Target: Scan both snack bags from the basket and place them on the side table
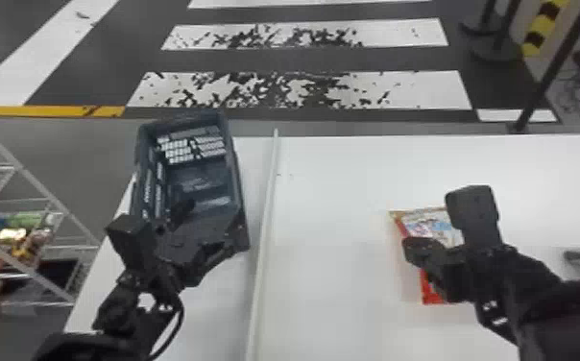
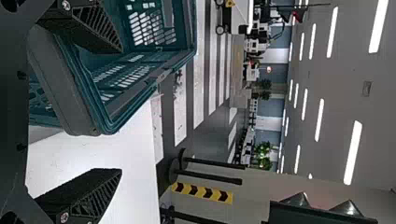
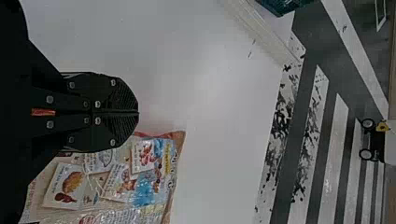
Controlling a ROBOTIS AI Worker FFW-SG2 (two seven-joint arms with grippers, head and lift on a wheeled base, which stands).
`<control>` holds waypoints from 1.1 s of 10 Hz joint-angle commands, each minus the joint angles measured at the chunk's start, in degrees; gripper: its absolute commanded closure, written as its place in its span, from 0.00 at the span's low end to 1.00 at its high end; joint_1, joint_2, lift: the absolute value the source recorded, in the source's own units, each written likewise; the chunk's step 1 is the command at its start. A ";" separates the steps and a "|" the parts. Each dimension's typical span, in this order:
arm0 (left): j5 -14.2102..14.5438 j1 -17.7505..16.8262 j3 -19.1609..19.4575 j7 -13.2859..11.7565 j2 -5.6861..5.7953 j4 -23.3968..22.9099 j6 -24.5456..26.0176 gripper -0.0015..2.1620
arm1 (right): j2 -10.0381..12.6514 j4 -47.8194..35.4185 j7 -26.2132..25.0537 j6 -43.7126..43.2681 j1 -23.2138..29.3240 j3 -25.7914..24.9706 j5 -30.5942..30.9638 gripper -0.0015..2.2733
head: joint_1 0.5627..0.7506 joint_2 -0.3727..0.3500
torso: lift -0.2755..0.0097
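Note:
The dark blue-green basket (image 1: 238, 192) stands on the left part of the white table. At its near end is my left gripper (image 1: 197, 234); in the left wrist view this gripper (image 2: 121, 111) is open, one finger over the inside of the basket (image 2: 60, 84) and the other outside it. A red-edged snack bag (image 1: 428, 225) lies flat on the table at the right. Above it is my right gripper (image 1: 416, 247), partly covering it. In the right wrist view, the right gripper (image 3: 138, 112) is shut with nothing between its fingers, beside the printed bag (image 3: 154, 177).
A pale raised strip (image 1: 264, 230) runs front to back across the table (image 1: 342, 192), between basket and bag. Behind the right arm lies a small grey object with a dark end (image 1: 574, 257). A wire rack with goods (image 1: 25, 230) stands left of the table.

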 commanded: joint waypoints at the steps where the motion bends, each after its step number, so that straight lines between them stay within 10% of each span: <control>1: -0.01 -0.17 0.00 -0.03 -0.04 0.09 0.00 0.04 | 0.27 4.80 0.01 -3.09 -2.76 1.00 -0.01 1.00 | 0.70 0.69 | 0.70; 11: -0.18 -0.08 0.35 -0.03 -0.31 0.17 0.00 0.04 | 0.09 21.41 -0.43 -5.72 -13.49 1.79 3.42 1.00 | 0.70 0.67 | 0.70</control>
